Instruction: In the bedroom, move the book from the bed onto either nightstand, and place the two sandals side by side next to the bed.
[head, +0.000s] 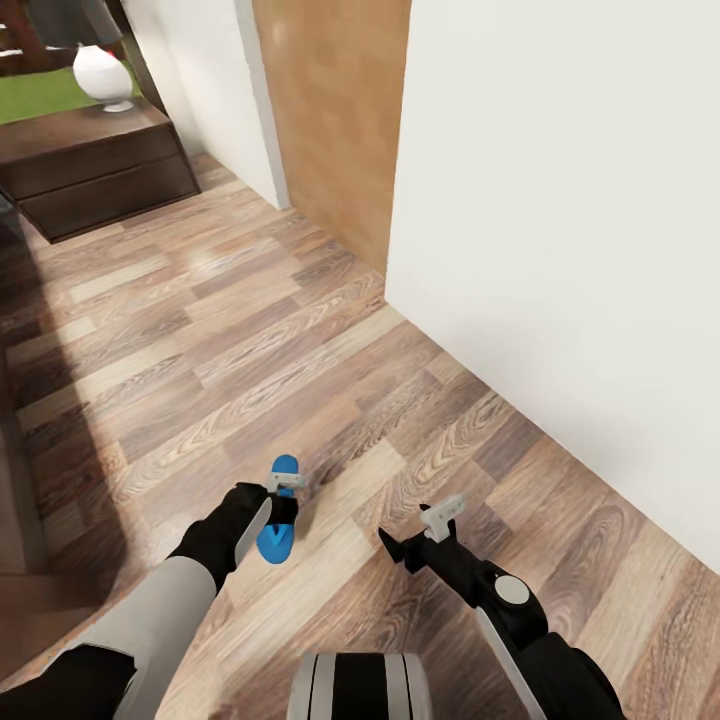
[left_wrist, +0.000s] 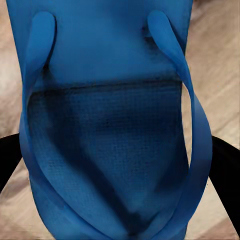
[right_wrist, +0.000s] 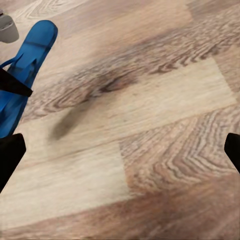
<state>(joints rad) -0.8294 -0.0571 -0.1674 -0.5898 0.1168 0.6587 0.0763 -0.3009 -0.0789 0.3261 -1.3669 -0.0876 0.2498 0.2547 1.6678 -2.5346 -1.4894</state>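
**Holding one blue sandal above the plank floor**

Gripping a bright blue sandal (head: 277, 520), the left gripper (head: 283, 508) hangs over the wood-plank floor (head: 300, 330), its fingers closed on the sole. In the left wrist view the sandal (left_wrist: 107, 125) is seen from very close: the two straps run down the footbed and meet at the toe post, and a dark finger (left_wrist: 9, 162) shows at either side of it. From the right wrist view the same sandal (right_wrist: 25, 75) appears with its front end free and a black finger crossing it.

The right gripper (head: 412, 535) is held out over bare planks, just beside the left one. Its jaws stand wide apart with nothing between them; the dark fingertips (right_wrist: 9, 155) sit at opposite edges of the right wrist view, with only the floor (right_wrist: 140, 125) beyond.

A white wall (head: 560, 220) runs along the floor's right edge, with a light wooden panel (head: 335, 110) next to it. At the far left corner stands a low dark brown cabinet (head: 95, 170) with drawers; a white rounded lamp base (head: 103, 76) rests on its top.
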